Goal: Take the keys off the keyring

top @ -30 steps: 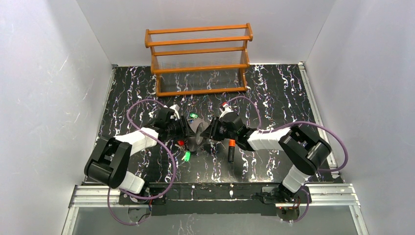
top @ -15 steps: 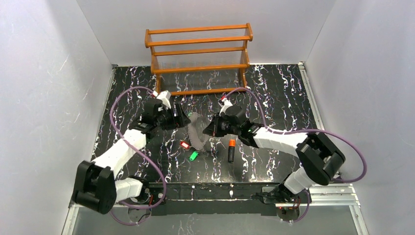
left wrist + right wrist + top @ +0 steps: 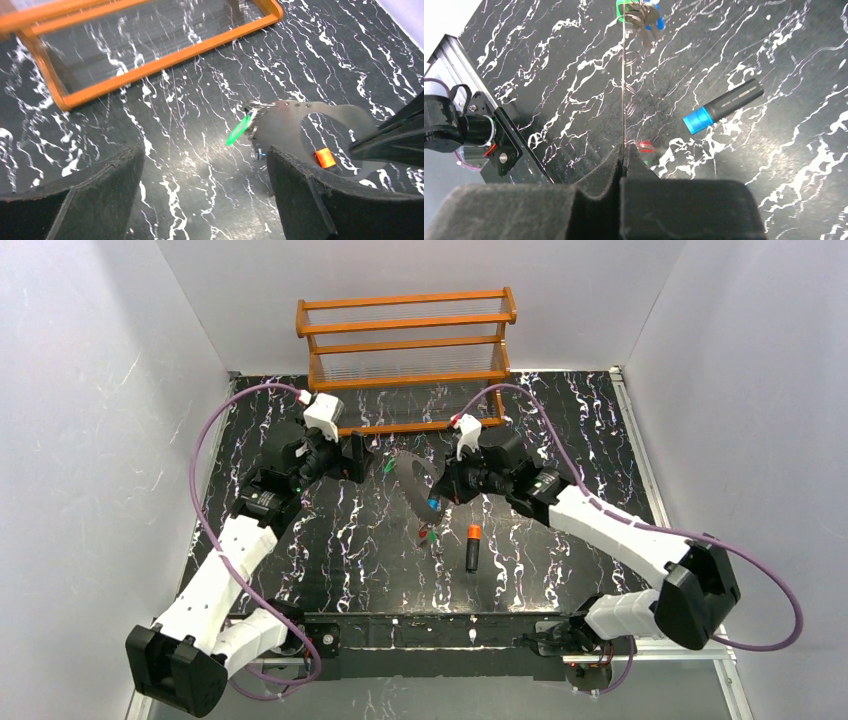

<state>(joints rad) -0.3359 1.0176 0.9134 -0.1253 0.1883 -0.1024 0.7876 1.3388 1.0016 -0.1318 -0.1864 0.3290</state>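
Clamping the rim of the large, flat, pale grey wide-banded keyring (image 3: 624, 100), the right gripper (image 3: 624, 150) has its fingers pressed together on the thin band. The band runs edge-on straight ahead of them, raised above the black, white-veined marble tabletop (image 3: 549, 75). At the ring's far end hang small keys (image 3: 640, 12) with green and blue plastic heads. A black marker with a blue cap (image 3: 724, 105) lies to one side of the ring's edge, apart from it. A blurred red speck (image 3: 644, 146) just ahead of the fingertips is too soft to name.

The left gripper (image 3: 204, 154) stands wide apart, holding nothing, with bare tabletop between its fingers. Ahead, toward its right finger, one green key (image 3: 237, 131) sticks out from the ring's near edge, apart from both fingers. The orange wooden rack (image 3: 150, 60) stands farther ahead, well apart.
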